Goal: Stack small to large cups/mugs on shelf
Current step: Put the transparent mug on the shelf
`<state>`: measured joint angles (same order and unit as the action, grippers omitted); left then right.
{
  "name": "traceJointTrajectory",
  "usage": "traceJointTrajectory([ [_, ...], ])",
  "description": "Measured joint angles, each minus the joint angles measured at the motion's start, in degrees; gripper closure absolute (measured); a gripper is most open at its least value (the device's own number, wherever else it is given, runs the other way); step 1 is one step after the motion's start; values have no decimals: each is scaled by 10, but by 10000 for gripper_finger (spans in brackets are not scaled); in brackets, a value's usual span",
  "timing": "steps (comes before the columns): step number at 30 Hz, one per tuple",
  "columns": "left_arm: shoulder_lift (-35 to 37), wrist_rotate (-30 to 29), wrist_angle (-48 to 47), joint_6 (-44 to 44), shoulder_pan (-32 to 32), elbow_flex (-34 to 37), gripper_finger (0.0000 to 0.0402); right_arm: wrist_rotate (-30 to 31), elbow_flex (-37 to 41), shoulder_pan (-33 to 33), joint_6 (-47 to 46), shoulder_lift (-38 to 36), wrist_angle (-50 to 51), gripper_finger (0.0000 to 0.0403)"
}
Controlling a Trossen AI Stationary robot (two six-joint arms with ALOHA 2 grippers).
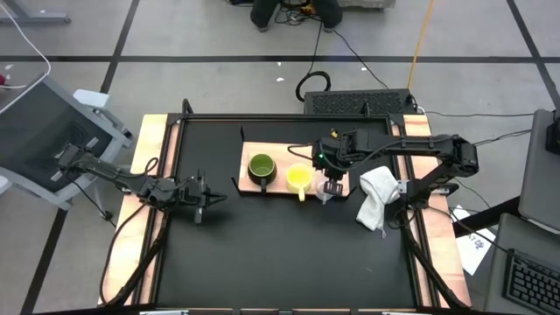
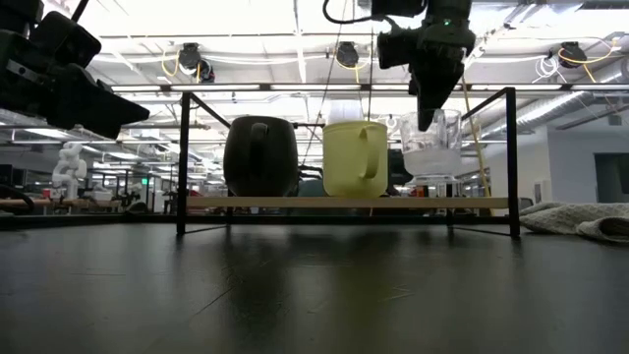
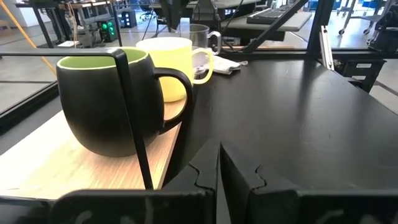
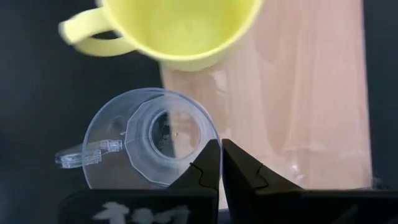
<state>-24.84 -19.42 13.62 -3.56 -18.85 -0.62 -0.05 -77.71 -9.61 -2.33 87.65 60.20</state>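
Right pincer (image 4: 221,163) pressed together on rim of clear cup (image 4: 149,140), directly above it, cup upright at shelf (image 1: 278,188) end. Yellow mug (image 1: 299,178) just beside, green mug (image 1: 261,167) beyond, in row along shelf. Left pincer (image 3: 219,165) closed, empty, well apart over tabletop (image 1: 280,254).

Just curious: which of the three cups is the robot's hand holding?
The clear cup, pinched at its rim by the right hand and lifted above the shelf; the green mug and yellow mug stand free.
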Motion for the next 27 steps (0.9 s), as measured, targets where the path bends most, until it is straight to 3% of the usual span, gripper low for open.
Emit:
traceJointTrajectory([
  [12, 0, 0, 4, -2, 0, 0, 382, 0, 28, -57, 43, -3, -26, 403],
  [27, 0, 0, 4, 2, 0, 0, 382, -2, 59, -73, 48, -5, -64, 403],
])
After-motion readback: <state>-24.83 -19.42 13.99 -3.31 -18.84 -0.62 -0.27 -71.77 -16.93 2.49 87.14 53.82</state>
